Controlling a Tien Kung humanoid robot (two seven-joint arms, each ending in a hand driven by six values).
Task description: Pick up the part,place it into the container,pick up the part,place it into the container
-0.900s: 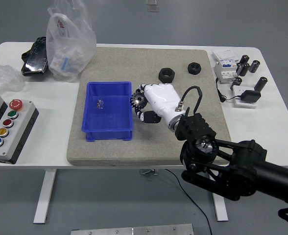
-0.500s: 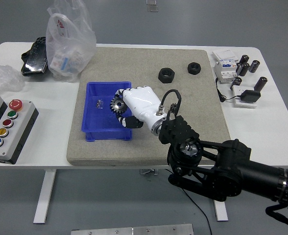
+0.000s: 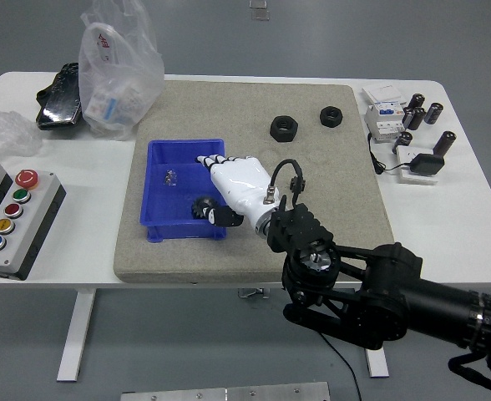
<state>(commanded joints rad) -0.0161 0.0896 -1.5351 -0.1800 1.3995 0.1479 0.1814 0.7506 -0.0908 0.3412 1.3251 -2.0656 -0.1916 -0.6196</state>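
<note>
Right hand (image 3: pixel 233 184) hovers fingers spread over the blue container (image 3: pixel 164 224), gripping nothing, the black gear (image 3: pixel 202 208) lying inside at its near right corner, so this drop looks done, and beyond the container two black nuts (image 3: pixel 284 128) lie on the mat.

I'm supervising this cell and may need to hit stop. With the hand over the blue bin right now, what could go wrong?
The gear lies in the blue bin against its near right wall, right beside the right hand, whose fingers look spread. Pulling back, the hand might catch the gear or drag the light bin along the mat. It might also disturb the small metal part lying in the bin.
</note>
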